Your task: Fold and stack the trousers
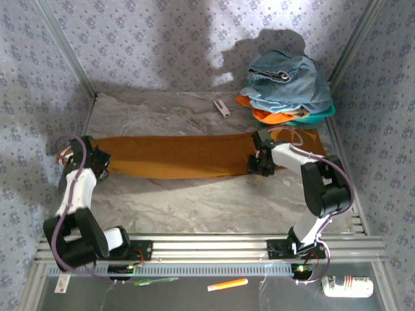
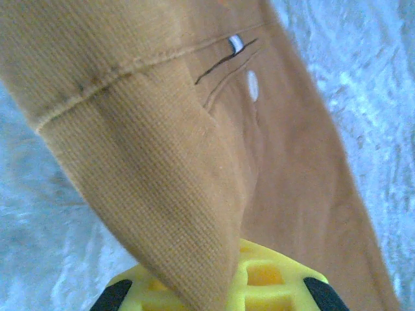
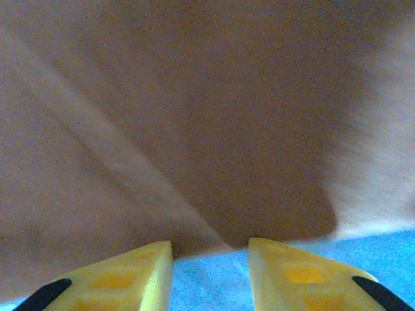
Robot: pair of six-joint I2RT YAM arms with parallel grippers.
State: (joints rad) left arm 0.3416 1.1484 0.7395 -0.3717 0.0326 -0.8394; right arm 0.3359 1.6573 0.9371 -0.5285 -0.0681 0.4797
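I see the trousers (image 1: 175,155) stretched in one long flat band across the worktop (image 1: 194,201), one end just in front of the pile of clothes (image 1: 288,87) and the other end far from that pile. My left fingers (image 2: 259,285) are clamped tight on the far end, with a fold of ribbed cloth rising from between them. My right fingers (image 3: 123,278) sit at the front long edge, well short of the end nearest the pile, narrowly apart, the cloth's edge at their tips and bare worktop showing between them.
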